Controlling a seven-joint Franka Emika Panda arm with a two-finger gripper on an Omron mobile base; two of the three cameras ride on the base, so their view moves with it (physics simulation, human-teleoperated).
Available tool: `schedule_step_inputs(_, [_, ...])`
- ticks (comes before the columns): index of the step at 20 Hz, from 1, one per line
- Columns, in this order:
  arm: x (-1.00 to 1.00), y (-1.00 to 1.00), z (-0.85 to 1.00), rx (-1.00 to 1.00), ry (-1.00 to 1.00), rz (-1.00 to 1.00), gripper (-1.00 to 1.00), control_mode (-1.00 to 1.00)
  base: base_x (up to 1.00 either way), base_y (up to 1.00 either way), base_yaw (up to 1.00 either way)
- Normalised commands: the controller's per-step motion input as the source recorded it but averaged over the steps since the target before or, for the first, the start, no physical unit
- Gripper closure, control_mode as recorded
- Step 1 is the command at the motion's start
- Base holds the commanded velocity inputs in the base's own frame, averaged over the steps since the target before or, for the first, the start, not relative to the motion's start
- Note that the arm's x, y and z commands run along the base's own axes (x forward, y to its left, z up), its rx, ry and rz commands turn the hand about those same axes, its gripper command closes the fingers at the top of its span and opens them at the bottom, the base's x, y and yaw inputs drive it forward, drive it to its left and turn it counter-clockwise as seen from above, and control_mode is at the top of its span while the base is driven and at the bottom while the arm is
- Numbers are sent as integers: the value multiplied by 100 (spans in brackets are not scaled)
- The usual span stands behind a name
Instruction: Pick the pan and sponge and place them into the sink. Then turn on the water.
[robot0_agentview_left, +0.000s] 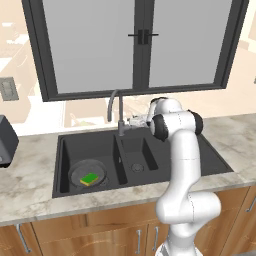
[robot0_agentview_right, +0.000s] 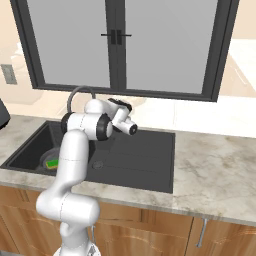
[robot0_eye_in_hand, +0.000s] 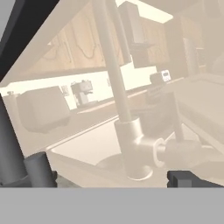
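Grey metal is what you see closest to your gripper (robot0_eye_in_hand: 111, 177): the faucet (robot0_eye_in_hand: 131, 144) stands just past the two dark fingertips (robot0_eye_in_hand: 39, 170), in the gap between them but not touching. Your jaws are spread wide, one tip on each side, and they hold nothing. The faucet's tall pipe goes straight up and its little handle (robot0_eye_in_hand: 181, 151) sticks out sideways.

Look a bit farther down from the left base camera. You have one black sink (robot0_agentview_left: 165, 172) with two basins. One round pan (robot0_agentview_left: 88, 174) lies flat in the big basin, far from your gripper. One green sponge (robot0_agentview_left: 90, 178) lies flat inside the pan, its long side slanting across the pan.

Behind the sink you see one big window (robot0_agentview_left: 135, 45) with a dark frame.
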Motion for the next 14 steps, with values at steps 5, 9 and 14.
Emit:
schedule_step_inputs(5, [17, 7, -10, 0, 0, 0, 100, -100, 0, 0, 0])
schedule_step_inputs(9, [13, 0, -7, 0, 0, 0, 100, -100, 0, 0, 0])
schedule_step_inputs(14, [5, 1, -3, 0, 0, 0, 100, -100, 0, 0, 0])
